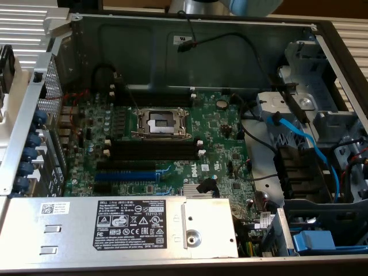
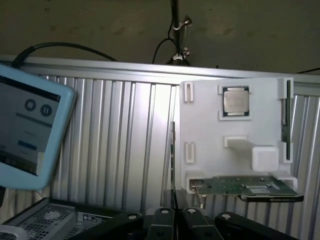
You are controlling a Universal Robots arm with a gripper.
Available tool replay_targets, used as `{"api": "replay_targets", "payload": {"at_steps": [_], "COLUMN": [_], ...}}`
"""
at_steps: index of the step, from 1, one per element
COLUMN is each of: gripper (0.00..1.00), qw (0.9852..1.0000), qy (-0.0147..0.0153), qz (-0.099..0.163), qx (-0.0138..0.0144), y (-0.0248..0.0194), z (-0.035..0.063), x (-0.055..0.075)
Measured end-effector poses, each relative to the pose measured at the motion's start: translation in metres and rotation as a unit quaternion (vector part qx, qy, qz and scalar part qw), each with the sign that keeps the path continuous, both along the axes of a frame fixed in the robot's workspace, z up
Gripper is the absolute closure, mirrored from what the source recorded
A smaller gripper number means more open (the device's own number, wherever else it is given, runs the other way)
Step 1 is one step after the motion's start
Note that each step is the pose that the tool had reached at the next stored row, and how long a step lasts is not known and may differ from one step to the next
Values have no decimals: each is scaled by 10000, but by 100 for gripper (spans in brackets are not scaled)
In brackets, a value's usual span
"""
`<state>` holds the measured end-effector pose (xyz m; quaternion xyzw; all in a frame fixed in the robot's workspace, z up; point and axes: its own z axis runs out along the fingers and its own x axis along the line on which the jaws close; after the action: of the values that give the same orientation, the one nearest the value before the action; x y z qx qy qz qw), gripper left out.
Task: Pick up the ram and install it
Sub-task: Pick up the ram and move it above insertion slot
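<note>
As the case (image 1: 34,115) lies open: its perforated wall with blue tabs (image 1: 29,155) is at the exterior view's left, and the PSU (image 1: 138,227) lies along the near edge.
Blue slot (image 1: 125,175): on the board (image 1: 224,144), left of the centre, just beside the PSU.
Black slots (image 1: 152,150): two long ones with white end clips, on the near side of the socket (image 1: 161,122); more of them are just beyond it. All look empty, so I judge that nothing is installed yet.
Blue cable (image 1: 310,149): at the exterior view's right, well apart from the slots.
Tablet (image 2: 30,130): in the wrist view, in front of a ribbed sheet (image 2: 120,145).
Gripper (image 2: 176,212): close to the wrist camera, with the fingers together. I see nothing surely clamped between them; a thin dark line ahead of them I cannot identify.
Holder (image 2: 210,150): white, against the ribbed sheet, apart from the gripper. It carries a CPU (image 2: 235,101) and a green card (image 2: 240,185).
Ram (image 2: 285,117): I believe it is the thin dark stick seen edge-on at the holder's side far from the tablet, upright between two white clips.
Handling: I judge it light and stiff, but thin and fragile; the chips and the contacts should not be squeezed hard or rubbed.
Where to hold: on the two flat faces, near the middle of the free long edge and away from the contact edge, so that it does not tilt. The bare board may be a little slippery, so the grip should be firm but gentle.
</note>
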<state>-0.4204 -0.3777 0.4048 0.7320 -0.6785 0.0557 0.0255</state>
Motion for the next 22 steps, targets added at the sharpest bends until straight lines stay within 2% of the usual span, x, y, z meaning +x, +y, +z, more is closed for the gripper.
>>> {"api": "replay_targets", "payload": {"at_steps": [5,10,14,15,20,22], "gripper": [88,88,88,88,88,88], "qw": [10000,10000,10000,10000,10000,10000], "qy": [6,21,23,35,52,61], "qz": [0,0,0,0,0,0], "qx": [1,1,1,-6,-6,-6], "y": [-97,-153,-154,-155,-194,-218], "z": [215,233,234,234,289,325], "x": [171,375,408,433,659,796]}}
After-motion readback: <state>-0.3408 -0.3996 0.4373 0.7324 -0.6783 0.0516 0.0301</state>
